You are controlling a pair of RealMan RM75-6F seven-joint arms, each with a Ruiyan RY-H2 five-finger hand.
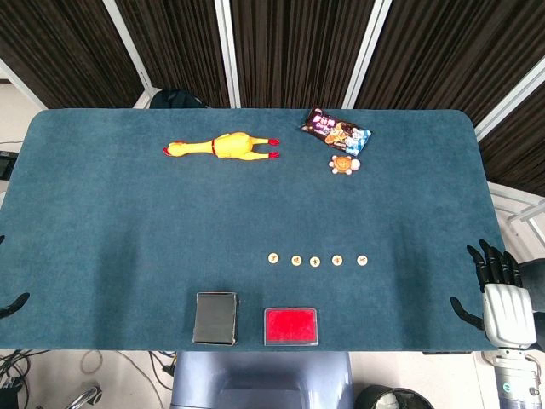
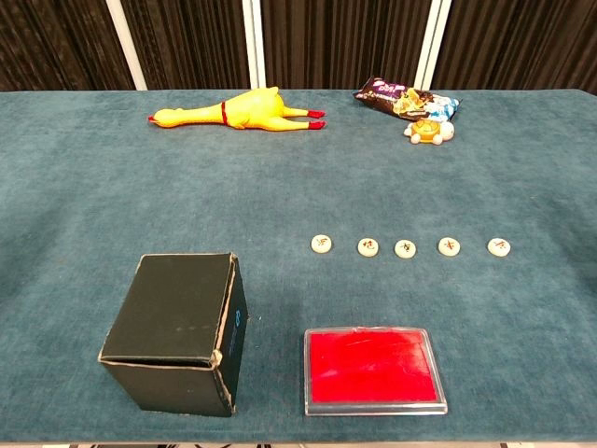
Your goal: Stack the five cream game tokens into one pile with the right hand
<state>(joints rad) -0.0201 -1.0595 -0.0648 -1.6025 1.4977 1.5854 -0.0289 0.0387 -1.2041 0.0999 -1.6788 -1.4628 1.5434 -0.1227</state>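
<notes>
Teal felt covers your table [image 1: 102, 213]. Nearest you sit a black box [image 2: 177, 331] and a red-filled clear case [image 2: 373, 369]; beyond them the five cream tokens [image 1: 316, 260] lie in a spaced row, unstacked. Your right hand [image 1: 498, 285] waits off the right edge, fingers apart, empty; the left hand [image 1: 12, 304] barely shows, state unclear. Thin discs on felt may skid sideways when pinched.

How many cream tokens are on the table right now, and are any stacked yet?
5 cream tokens, flat in one row, none stacked or touching: leftmost, second, middle, fourth, rightmost. The row lies beyond the red case. None appears hidden.
</notes>
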